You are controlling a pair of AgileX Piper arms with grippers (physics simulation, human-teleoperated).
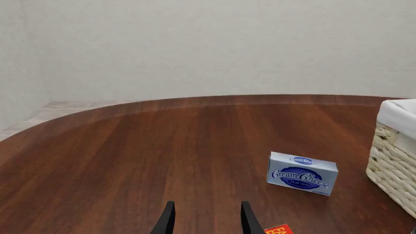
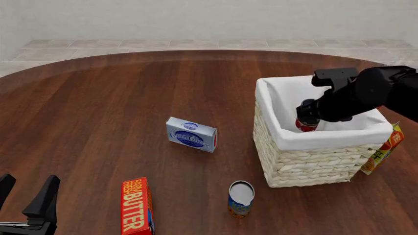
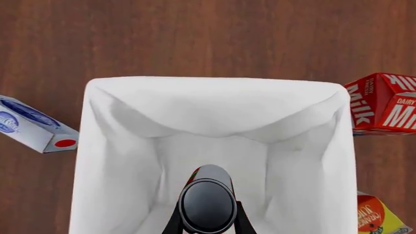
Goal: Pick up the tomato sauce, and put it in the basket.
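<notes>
1. While the right gripper (image 2: 307,122) hangs inside the large square pale wicker basket with white cloth lining (image 2: 313,164), its jaws pinch the small red-labelled cylindrical tomato sauce can (image 3: 206,202) from either side; the can sits below the rim line, over the lined interior, apparently so that release drops it straight in. Whether it touches the basket floor cannot be told.
2. Right arm: reaches in from the right, over the basket's middle, wrist pointing down into the opening.
3. Left gripper (image 2: 27,196): parked at the near left edge of the dark brown wooden table (image 2: 98,117), black fingers spread with nothing between them, well apart from the work and evidently idle.
4. Blue-and-white cream cheese box (image 2: 191,134): lying on the table left of the basket, untouched.
5. Red butter carton (image 2: 136,205): flat on the table near the front edge.
6. Larger blue-and-orange labelled can with silvery top (image 2: 241,198): upright just in front of the basket's near left corner, not the target.
7. Orange juice carton (image 2: 382,149): just beside the basket's right wall.
8. Red milk carton (image 3: 383,103): beyond the basket, seen from the right wrist.
9. Status, by judgement: placement nearly complete; opening the jaws remains.
</notes>
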